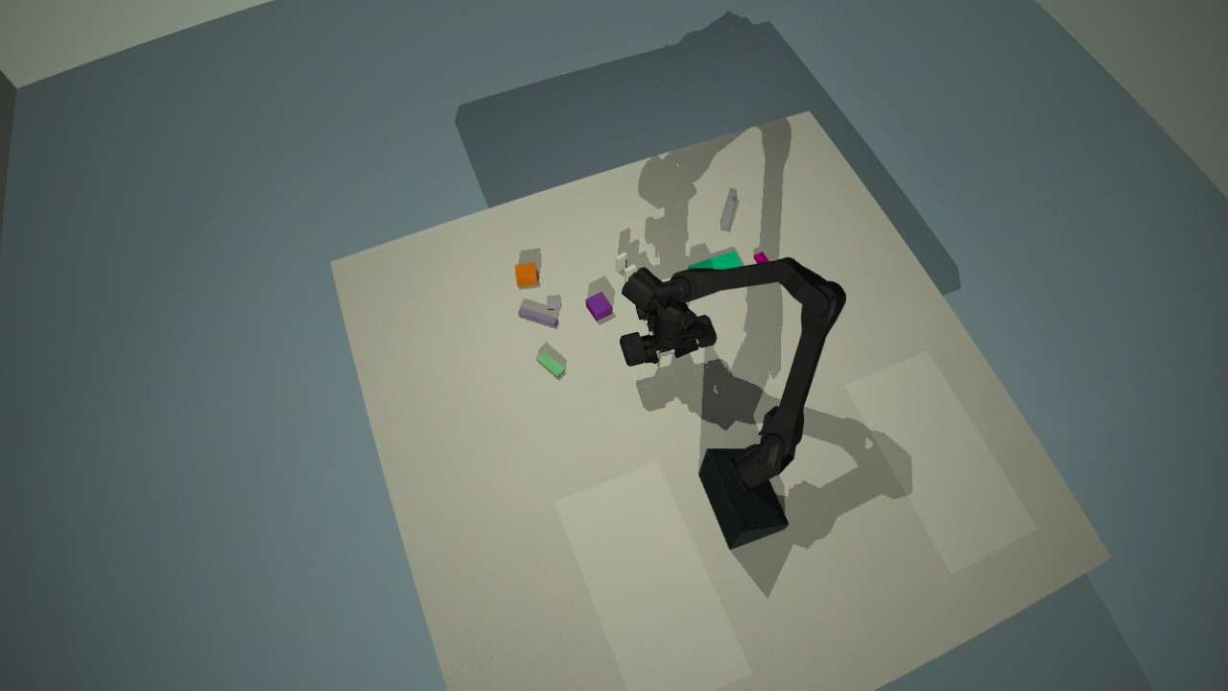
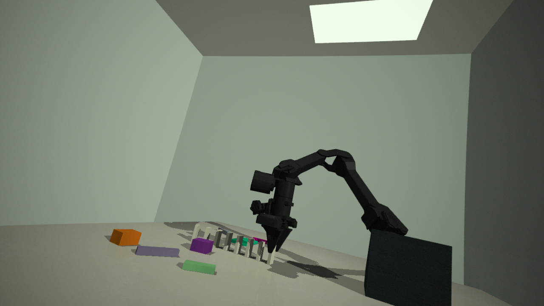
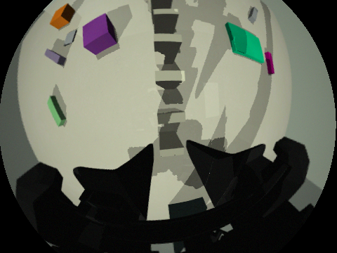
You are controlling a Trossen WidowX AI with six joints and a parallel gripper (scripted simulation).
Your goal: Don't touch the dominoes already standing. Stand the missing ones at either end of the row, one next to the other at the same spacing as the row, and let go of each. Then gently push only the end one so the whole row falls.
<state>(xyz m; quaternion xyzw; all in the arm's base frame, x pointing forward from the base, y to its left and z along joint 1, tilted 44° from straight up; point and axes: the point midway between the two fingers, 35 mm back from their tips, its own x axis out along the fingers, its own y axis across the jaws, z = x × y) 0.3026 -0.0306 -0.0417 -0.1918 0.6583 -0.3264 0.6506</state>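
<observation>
Several cream dominoes stand upright in a row (image 1: 622, 263) (image 2: 238, 244) (image 3: 169, 76), partly hidden by the arm in the top view. The domino at the row's end nearest the arm's base (image 2: 270, 259) (image 3: 171, 152) stands upright on the table, in line with the others and at a similar gap. My gripper (image 2: 273, 251) (image 3: 170, 145) points down over this end domino. Its fingers are open, one on each side of the domino, with a small gap showing at both sides in the wrist view. Where the tips end is hidden in the top view.
A purple block (image 1: 599, 306) (image 2: 201, 245) (image 3: 99, 34) lies close beside the row. Orange (image 1: 526, 274), lavender (image 1: 538, 314) and light green (image 1: 551, 362) blocks lie beyond it. A teal slab (image 3: 245, 43) and magenta piece (image 3: 269, 63) lie on the other side. A grey bar (image 1: 728, 210) lies farther back.
</observation>
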